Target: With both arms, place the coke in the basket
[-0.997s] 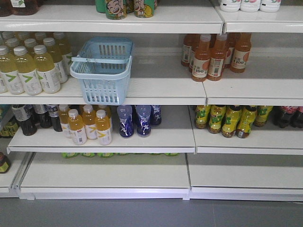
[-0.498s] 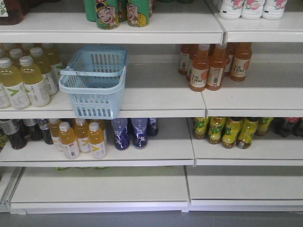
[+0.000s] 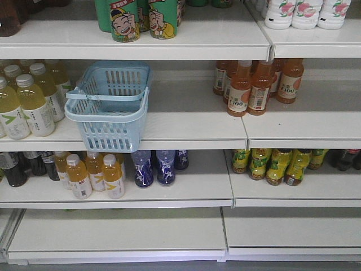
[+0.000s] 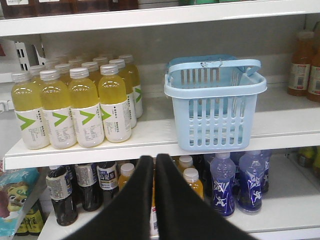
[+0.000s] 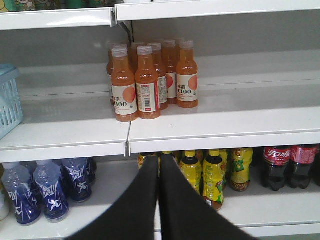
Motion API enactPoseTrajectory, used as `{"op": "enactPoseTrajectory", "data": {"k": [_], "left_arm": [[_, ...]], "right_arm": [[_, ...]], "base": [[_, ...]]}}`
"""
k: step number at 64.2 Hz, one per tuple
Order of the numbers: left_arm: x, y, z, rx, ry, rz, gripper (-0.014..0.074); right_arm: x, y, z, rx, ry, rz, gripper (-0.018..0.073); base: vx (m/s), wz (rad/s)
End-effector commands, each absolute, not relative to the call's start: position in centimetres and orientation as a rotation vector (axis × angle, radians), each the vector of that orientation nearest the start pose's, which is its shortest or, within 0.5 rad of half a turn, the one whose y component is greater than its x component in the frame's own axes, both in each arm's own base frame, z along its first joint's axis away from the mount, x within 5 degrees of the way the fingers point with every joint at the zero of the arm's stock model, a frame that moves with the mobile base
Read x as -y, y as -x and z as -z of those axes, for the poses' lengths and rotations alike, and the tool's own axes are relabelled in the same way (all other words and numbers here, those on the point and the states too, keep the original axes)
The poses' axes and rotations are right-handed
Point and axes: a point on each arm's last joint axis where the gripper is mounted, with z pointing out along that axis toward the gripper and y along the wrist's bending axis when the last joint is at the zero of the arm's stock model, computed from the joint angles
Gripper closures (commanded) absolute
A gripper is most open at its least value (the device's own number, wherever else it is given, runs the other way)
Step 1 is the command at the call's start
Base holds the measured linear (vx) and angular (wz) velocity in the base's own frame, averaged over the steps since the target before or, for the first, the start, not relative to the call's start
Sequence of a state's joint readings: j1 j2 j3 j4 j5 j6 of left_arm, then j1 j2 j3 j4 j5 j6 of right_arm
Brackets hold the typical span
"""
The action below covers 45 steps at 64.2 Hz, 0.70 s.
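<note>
The light blue slotted basket stands on the middle shelf and overhangs its front edge, with the handle folded across the rim. It also shows in the left wrist view as the basket, and only its edge shows at the left of the right wrist view as the basket. The coke is at the lower right of the right wrist view. My left gripper is shut and holds nothing, low in front of the lower shelf, left of and below the basket. My right gripper is shut and holds nothing, before the lower shelf's yellow bottles. Neither arm shows in the front view.
Yellow drink bottles stand left of the basket and orange juice bottles to its right. Blue bottles and amber bottles sit below it. Green cartoon cans line the top shelf. Dark cola bottles with red labels stand at the lower right.
In the front view the whole shelf scene has slid down and a little to the left, so more of the top shelf shows. Nothing on the shelves has moved relative to them.
</note>
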<state>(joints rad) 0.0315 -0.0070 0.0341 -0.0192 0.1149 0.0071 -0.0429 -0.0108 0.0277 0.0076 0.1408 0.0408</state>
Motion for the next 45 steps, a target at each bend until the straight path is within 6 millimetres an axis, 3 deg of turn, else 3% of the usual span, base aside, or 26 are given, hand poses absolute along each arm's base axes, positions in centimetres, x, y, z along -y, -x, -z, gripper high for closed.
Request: {"op": "enactPoseTrajectory", "data": {"k": [1,45], "left_arm": [[-0.18,-5.57,-20.02,-1.526,0.053,0.003,0.0604],[-0.18,-5.57,-20.02,-1.526,0.053,0.003,0.0604]], "right_arm": [[0.27,-5.59,-19.58,-1.556,-0.066,0.008,0.0568],[0.27,-5.59,-19.58,-1.556,-0.066,0.008,0.0568]], "base": [[0.06,0.0],[0.05,0.0]]}}
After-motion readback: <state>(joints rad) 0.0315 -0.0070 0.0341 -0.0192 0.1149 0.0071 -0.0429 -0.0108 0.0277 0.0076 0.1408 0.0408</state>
